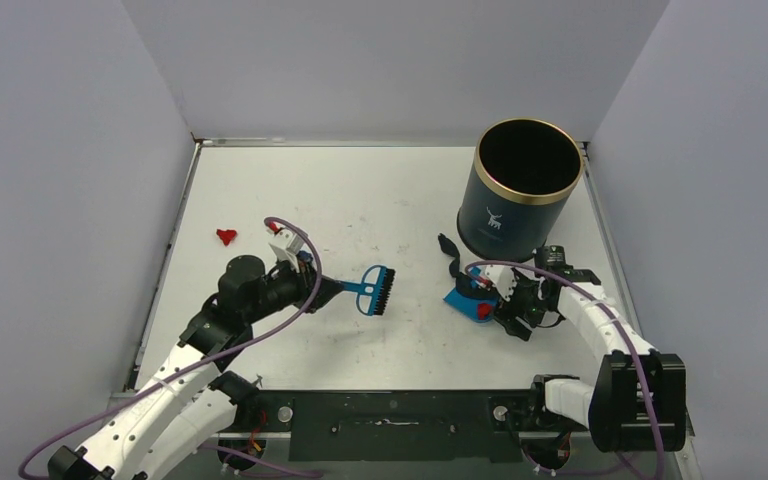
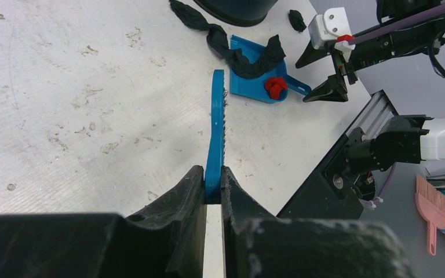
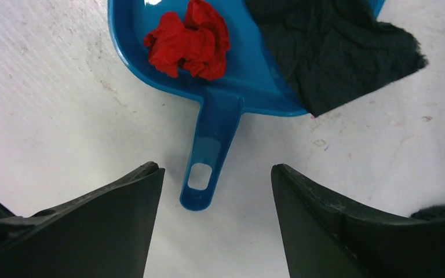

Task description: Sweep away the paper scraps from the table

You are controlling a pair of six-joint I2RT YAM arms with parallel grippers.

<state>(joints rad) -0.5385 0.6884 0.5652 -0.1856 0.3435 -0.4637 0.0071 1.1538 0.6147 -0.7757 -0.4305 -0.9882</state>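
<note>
Red paper scraps (image 3: 188,37) lie apart, one ahead of right gripper (image 3: 215,169).

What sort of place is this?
Likely a robotics lab test cell: a scuffed white table boxed in by plain wall panels, with a blue dustpan and dark bin as staged props.

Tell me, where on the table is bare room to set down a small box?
Free: the far middle of the table, between the lone red scrap and the bin; also the band between brush and near edge. Crowded: in front of the bin, with dustpan, black strip and right pincer.
</note>
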